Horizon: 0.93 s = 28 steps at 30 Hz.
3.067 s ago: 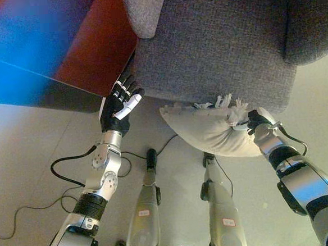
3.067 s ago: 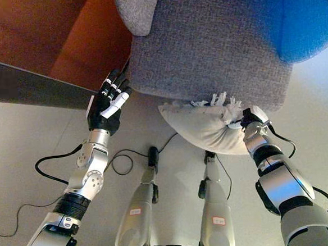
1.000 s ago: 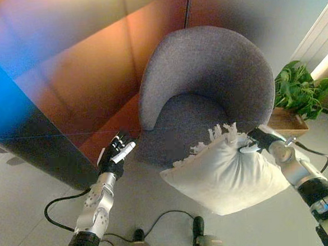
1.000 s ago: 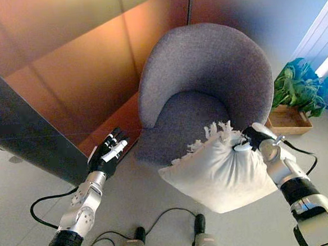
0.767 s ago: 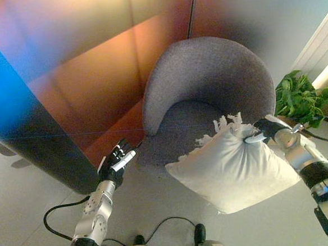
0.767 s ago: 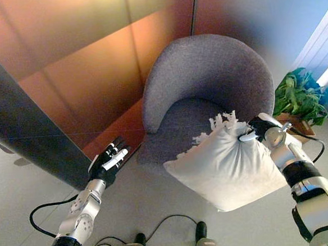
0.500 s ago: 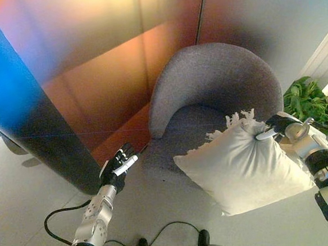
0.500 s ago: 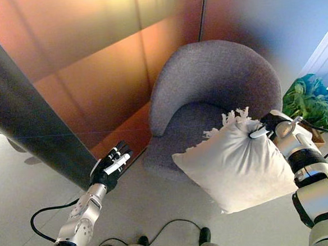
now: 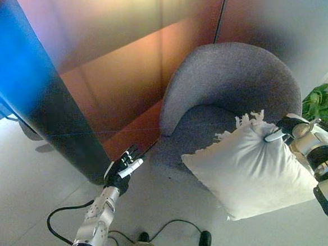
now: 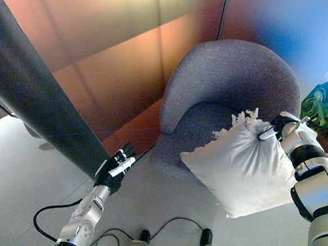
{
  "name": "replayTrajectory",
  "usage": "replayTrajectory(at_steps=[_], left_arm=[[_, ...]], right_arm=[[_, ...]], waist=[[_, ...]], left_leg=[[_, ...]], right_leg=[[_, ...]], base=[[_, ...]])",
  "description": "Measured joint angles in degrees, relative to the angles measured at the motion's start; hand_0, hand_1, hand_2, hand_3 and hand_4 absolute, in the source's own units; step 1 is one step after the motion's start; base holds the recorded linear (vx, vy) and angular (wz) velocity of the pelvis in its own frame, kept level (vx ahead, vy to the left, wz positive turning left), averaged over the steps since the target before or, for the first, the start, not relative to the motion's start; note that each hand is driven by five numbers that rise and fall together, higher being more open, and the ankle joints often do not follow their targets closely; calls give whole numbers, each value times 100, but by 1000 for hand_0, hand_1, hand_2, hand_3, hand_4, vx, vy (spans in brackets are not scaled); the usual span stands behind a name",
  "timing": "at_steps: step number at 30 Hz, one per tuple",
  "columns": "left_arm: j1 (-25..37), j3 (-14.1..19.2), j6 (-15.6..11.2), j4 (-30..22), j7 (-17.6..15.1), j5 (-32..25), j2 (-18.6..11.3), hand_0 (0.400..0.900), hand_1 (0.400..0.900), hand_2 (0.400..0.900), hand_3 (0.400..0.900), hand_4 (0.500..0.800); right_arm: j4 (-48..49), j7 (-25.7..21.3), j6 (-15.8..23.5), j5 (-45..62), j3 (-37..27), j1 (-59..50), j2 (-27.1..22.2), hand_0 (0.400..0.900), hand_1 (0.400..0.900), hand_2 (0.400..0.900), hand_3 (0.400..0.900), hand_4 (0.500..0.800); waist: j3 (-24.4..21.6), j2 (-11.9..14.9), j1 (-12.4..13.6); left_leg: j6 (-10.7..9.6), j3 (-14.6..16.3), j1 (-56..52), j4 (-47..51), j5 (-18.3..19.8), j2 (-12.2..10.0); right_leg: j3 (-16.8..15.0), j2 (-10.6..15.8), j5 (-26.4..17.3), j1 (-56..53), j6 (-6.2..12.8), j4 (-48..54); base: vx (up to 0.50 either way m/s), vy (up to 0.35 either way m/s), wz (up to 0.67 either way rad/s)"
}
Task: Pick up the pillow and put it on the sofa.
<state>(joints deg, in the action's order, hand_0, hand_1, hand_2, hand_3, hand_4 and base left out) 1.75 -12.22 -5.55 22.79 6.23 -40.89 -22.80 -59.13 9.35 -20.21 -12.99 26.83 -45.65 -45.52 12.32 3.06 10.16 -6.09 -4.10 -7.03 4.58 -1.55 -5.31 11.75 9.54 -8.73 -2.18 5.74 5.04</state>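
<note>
I'm gripping the white pillow by its fringed top corner with my right hand, dangling it in front of the grey sofa seat — so pickup's done, placing isn't. My left hand is hanging out flat-fingered, holding nothing. The pillow's hiding the seat's front edge, and the plant is getting cut off.

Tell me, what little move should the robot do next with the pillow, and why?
Probably carry it a bit further forward and left, over the seat. The right hand pinches the white pillow by its fringed corner, and it hangs at the grey sofa's front edge, not resting on the cushion yet. The left hand is open off to the side.
</note>
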Motion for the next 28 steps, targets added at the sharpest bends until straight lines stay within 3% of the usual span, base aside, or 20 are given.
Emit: replayTrajectory(at_steps=[7,28], left_arm=[[21,1,0,-12,-95,-3,0,900,900,900,900,800],[30,5,0,-14,-116,-54,-5,900,900,900,900,800]], right_arm=[[5,-418,-173,4,-11,-471,-11,900,900,900,900,800],[5,-406,-78,-87,-44,-572,-18,900,900,900,900,800]], waist=[[19,34,-36],[29,57,-76]], left_leg=[[-7,17,8,1,5,-11],[13,91,-210,5,32,-36]], right_leg=[[-10,-4,-2,23,-1,0],[-56,8,30,-155,18,18]], base=[[7,17,-2],[14,12,-1]])
